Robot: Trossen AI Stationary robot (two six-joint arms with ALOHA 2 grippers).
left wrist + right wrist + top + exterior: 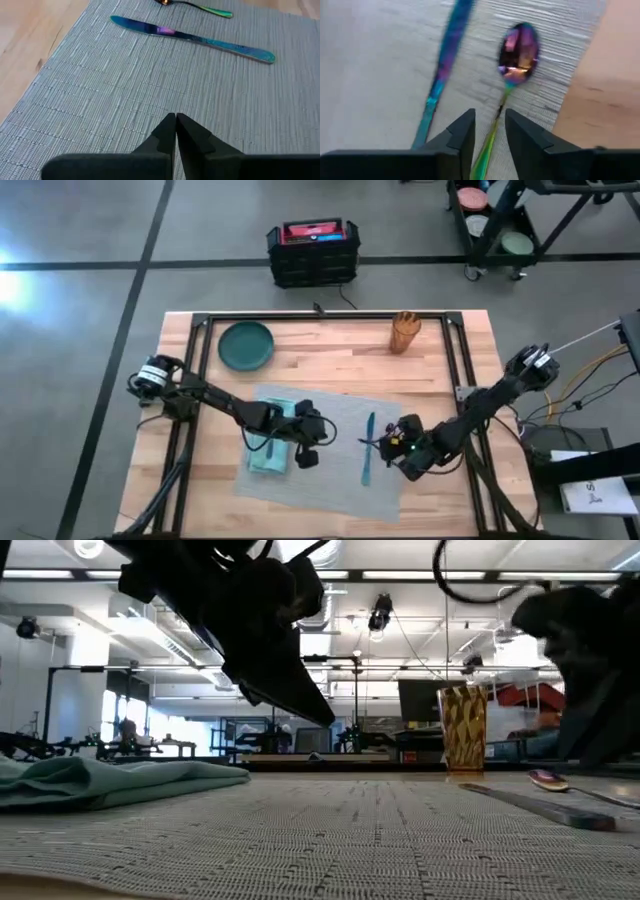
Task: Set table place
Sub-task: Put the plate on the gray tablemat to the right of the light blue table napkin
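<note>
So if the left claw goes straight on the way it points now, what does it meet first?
Most likely the knife, lying across its path on the mat. The shut left claw has only bare mat between it and the knife; how high it hangs is unclear.

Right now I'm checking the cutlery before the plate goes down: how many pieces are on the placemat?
2. A knife lies on the placemat right of centre. A spoon lies just beyond it, at the right gripper, jaws open astride its handle. Others may be hidden.
</note>
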